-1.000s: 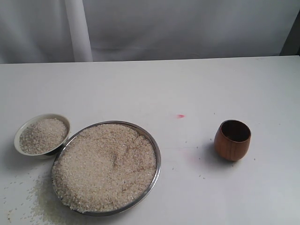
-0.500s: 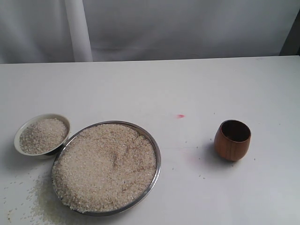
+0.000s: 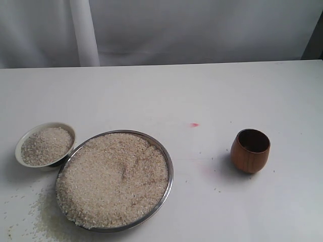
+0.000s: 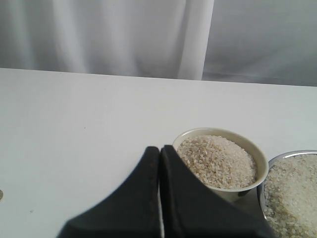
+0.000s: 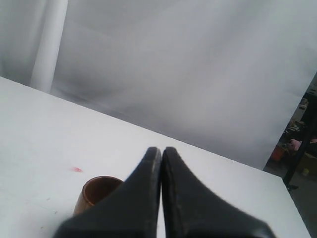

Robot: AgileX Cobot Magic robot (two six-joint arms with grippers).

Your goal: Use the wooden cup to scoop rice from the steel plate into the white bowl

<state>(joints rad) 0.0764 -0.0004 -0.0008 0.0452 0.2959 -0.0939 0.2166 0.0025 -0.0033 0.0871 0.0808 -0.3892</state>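
No movement: one cup [image 3: 251,150], bowl [image 3: 18,147], plate [image 3: 171,177].

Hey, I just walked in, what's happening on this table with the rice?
Nothing is being handled at the moment. The left gripper and right gripper both have jaws shut and empty. The wooden cup stands upright alone on the right of the table. The steel plate is heaped with rice, and the white bowl beside it already holds a mound. Loose grains lie near the plate.
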